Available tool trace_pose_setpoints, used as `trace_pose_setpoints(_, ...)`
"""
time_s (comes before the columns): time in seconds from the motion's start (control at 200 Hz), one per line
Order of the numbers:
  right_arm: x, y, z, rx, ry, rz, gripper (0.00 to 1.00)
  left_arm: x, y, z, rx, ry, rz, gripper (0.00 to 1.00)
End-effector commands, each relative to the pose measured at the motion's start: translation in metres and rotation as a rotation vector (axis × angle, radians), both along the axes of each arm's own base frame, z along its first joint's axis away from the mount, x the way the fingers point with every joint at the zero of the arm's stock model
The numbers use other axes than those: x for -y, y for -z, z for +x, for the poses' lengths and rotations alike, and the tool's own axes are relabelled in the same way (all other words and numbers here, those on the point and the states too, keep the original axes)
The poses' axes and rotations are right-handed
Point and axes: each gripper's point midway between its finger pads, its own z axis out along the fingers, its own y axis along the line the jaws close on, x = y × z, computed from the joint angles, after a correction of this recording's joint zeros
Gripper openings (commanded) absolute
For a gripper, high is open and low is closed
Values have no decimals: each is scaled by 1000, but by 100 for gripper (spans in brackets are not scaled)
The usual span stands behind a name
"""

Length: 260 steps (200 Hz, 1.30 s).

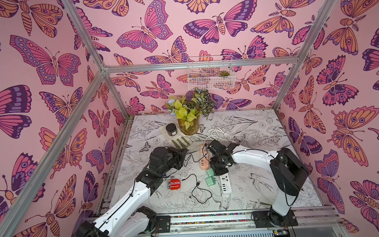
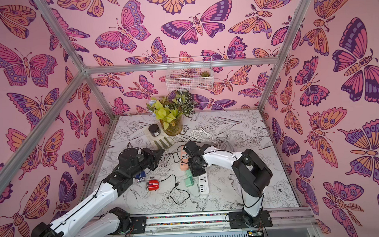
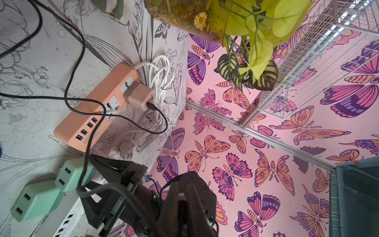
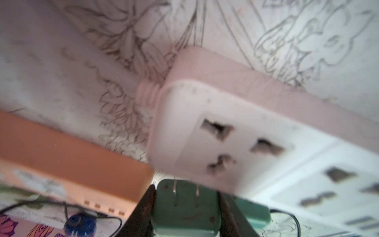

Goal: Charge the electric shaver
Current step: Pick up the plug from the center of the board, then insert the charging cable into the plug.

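Two prongs (image 4: pixel 174 191) on green plug (image 4: pixel 184 213), clamped in R gripper (image 4: pixel 185 192), aren't lined up w/ white strip's (image 4: pixel 225 115) slots: could jam or shove it. L gripper (image 3: pixel 182 192) closed, load unclear. Shaver (image 1: pixel 174 184) idle at table's (image 1: pixel 262 186) 8 o'clock.

The right gripper (image 1: pixel 214 169) points down at a green adapter (image 1: pixel 210 173), just beside the orange power strip (image 1: pixel 203 157). A second green adapter (image 1: pixel 213 181) lies near the white power strip (image 1: pixel 226 184). The red shaver (image 1: pixel 174 184) lies apart from them, with a black cable (image 1: pixel 197 189) looped between.
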Motion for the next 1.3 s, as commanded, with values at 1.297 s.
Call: trace_pose_setpoints(1.297, -10, -215, 118, 986, 273, 663, 0, 75, -34, 56, 116, 9, 46, 0)
